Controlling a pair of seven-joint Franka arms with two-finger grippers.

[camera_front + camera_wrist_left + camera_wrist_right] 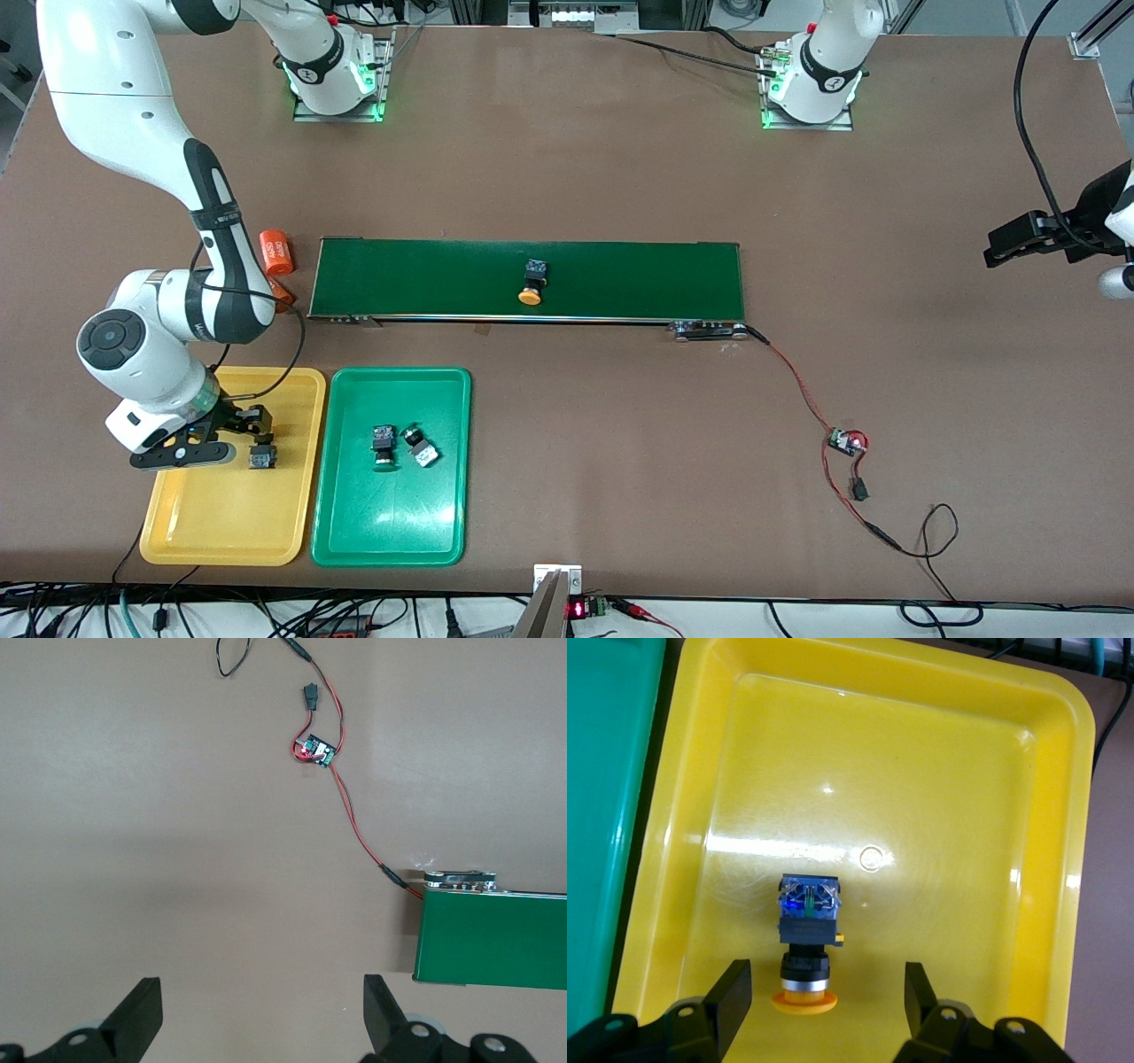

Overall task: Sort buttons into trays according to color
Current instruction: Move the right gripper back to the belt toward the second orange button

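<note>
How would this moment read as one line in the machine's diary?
right pincer: open over yellow tray, yellow button lying in it | left pincer: open, waiting | green tray: two buttons | belt: one button

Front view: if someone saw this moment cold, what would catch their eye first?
The right gripper is over the yellow tray, its fingers open on either side of a yellow button lying in that tray. Beside it, the green tray holds two green buttons. One more yellow button lies alone on the conveyor belt, while the left gripper waits open at its end of the table.
</note>
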